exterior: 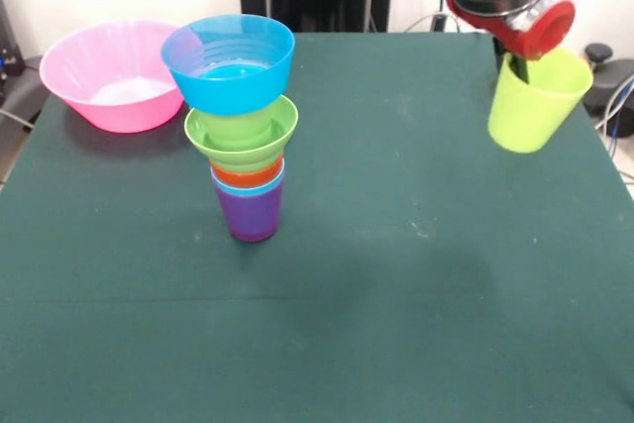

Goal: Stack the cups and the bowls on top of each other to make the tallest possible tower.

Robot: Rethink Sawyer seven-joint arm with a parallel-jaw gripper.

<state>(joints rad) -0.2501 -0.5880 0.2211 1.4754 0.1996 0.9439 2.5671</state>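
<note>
The tower stands left of centre on the green table: a purple cup (249, 217) at the base, light blue and orange cup rims above it, then a ridged green bowl (243, 136) and a tilted blue bowl (230, 64) on top. At the far right my gripper (518, 66) is shut on the rim of a yellow-green cup (535, 106). One dark finger shows inside the cup. The cup hangs tilted, lifted off the table, well apart from the tower. A large pink bowl (111, 74) sits at the back left.
The green cloth table (396, 284) stretches wide in front of the tower and between it and the held cup. Cables and a black round object (597, 52) lie off the table's right edge.
</note>
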